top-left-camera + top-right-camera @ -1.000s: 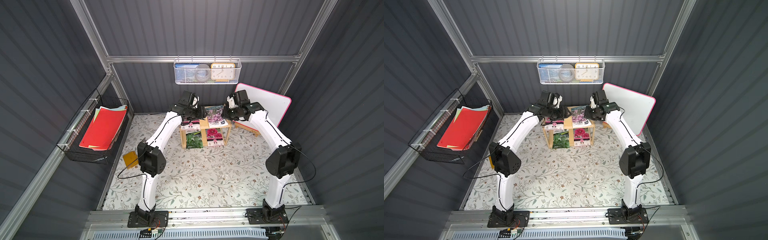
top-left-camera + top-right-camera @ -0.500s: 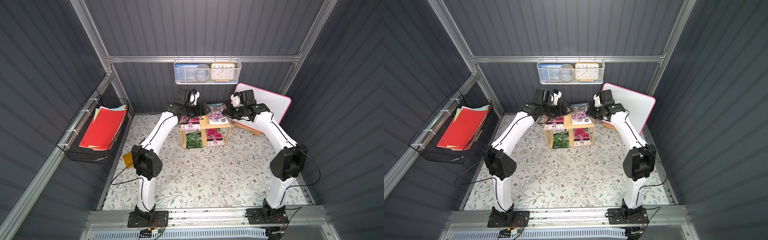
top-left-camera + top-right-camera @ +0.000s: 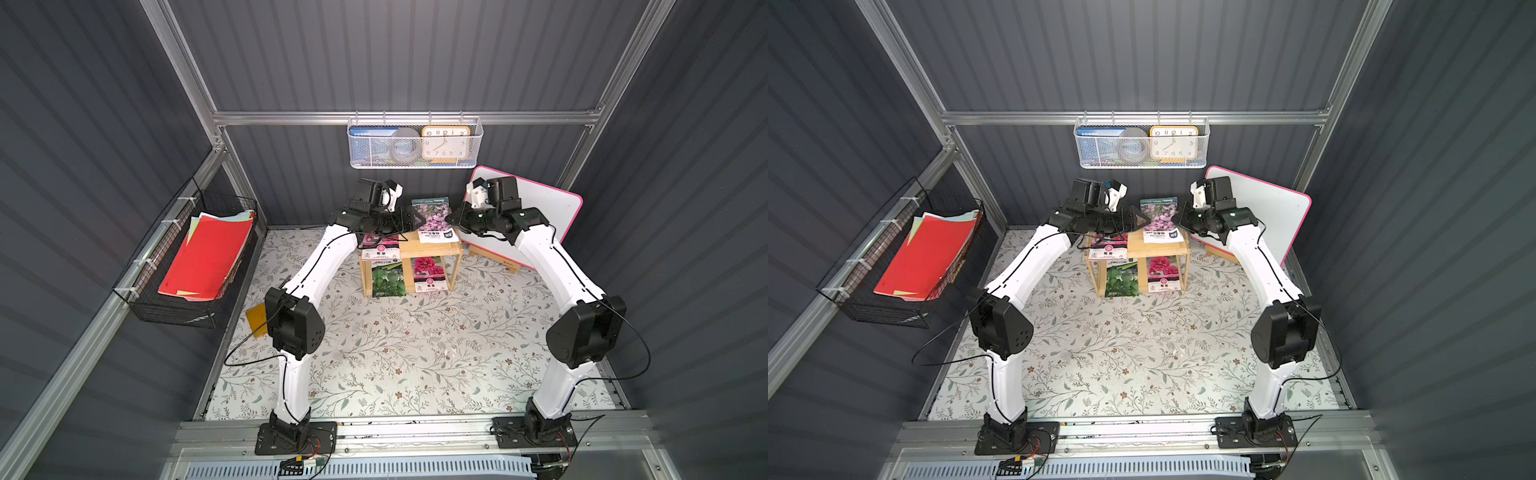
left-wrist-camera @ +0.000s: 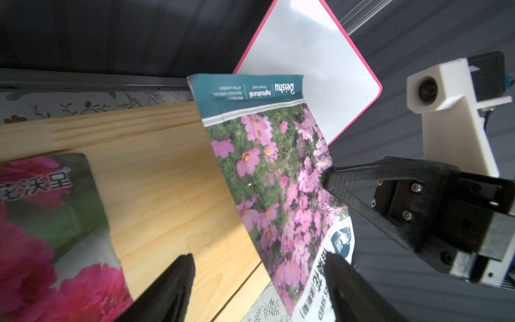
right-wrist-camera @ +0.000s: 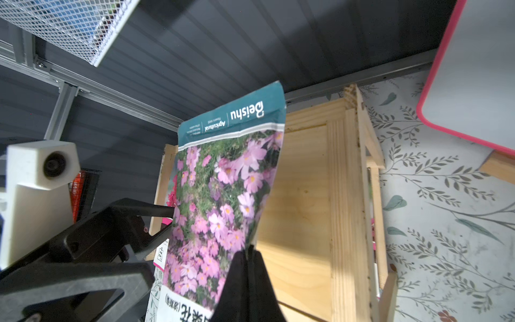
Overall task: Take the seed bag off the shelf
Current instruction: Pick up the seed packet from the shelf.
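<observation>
The seed bag [image 3: 432, 214] [image 3: 1159, 216] has pink flowers and a teal header. It is held tilted up over the right end of the shelf [image 3: 411, 247] [image 3: 1142, 245], a small bamboo rack. My right gripper [image 3: 455, 218] [image 5: 248, 251] is shut on the bag's side edge [image 5: 223, 195]. My left gripper [image 3: 409, 220] [image 4: 259, 259] is open on the opposite side. The bag's lower part [image 4: 273, 181] reaches in between its spread fingers. Whether the bag's bottom touches the top board [image 4: 156, 181] is unclear.
A red-flower packet [image 3: 380, 245] lies on the shelf's left end, and two more packets [image 3: 388, 280] stand in the lower tier. A pink-rimmed whiteboard [image 3: 536, 216] leans behind my right arm. A white mesh basket [image 3: 415, 143] hangs above. A black wire basket [image 3: 199, 257] is on the left wall.
Both wrists have risen a little, and the bag has come up off the top board in my right gripper. The left jaws have spread wider.
</observation>
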Motion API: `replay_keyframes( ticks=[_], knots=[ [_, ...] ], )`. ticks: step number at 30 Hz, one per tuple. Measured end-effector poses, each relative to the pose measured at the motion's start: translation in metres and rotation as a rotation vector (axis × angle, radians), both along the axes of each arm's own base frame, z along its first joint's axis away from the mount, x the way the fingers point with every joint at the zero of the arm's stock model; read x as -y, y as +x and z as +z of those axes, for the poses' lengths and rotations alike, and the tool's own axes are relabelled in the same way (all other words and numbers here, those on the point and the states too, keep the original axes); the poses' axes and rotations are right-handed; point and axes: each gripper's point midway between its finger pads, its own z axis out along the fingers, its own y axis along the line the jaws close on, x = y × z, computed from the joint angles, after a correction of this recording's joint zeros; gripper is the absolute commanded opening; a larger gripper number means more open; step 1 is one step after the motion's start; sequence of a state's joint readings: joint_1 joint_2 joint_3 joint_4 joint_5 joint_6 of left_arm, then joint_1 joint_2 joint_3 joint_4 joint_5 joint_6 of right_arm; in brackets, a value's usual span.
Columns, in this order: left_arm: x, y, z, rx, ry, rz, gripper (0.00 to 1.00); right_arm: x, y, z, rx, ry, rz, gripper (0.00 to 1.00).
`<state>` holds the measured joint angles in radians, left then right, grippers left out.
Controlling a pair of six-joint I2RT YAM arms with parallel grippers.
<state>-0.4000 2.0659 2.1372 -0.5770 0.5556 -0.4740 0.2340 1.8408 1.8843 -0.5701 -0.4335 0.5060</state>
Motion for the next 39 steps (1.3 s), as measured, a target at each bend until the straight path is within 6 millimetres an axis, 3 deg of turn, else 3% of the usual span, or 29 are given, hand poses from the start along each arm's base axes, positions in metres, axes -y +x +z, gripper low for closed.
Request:
replay_keyframes(
  ticks=[9,13,19,29,31,34,39],
  knots=[
    [0.010,0.001,-0.012,-0.019,-0.064,-0.031,0.74,-0.006,-0.001,-0.015,-0.035,0.046,0.014,0.00],
    [0.016,-0.001,-0.008,-0.019,-0.109,-0.062,0.69,-0.008,-0.002,-0.019,-0.048,0.063,0.017,0.00],
    [0.021,-0.002,-0.006,-0.015,-0.150,-0.089,0.55,-0.009,-0.002,-0.015,-0.030,0.077,0.020,0.00],
    [0.023,-0.003,-0.008,-0.029,-0.172,-0.095,0.18,-0.009,-0.005,-0.005,0.000,0.086,0.024,0.02],
    [0.024,-0.003,-0.007,-0.028,-0.176,-0.098,0.12,-0.009,-0.005,-0.008,-0.005,0.085,0.025,0.07],
    [0.025,-0.003,-0.006,-0.026,-0.180,-0.101,0.00,-0.009,-0.005,-0.010,-0.009,0.082,0.025,0.25],
    [0.024,-0.003,-0.008,-0.031,-0.179,-0.099,0.00,-0.008,-0.005,-0.011,-0.006,0.078,0.024,0.61]
  ],
)
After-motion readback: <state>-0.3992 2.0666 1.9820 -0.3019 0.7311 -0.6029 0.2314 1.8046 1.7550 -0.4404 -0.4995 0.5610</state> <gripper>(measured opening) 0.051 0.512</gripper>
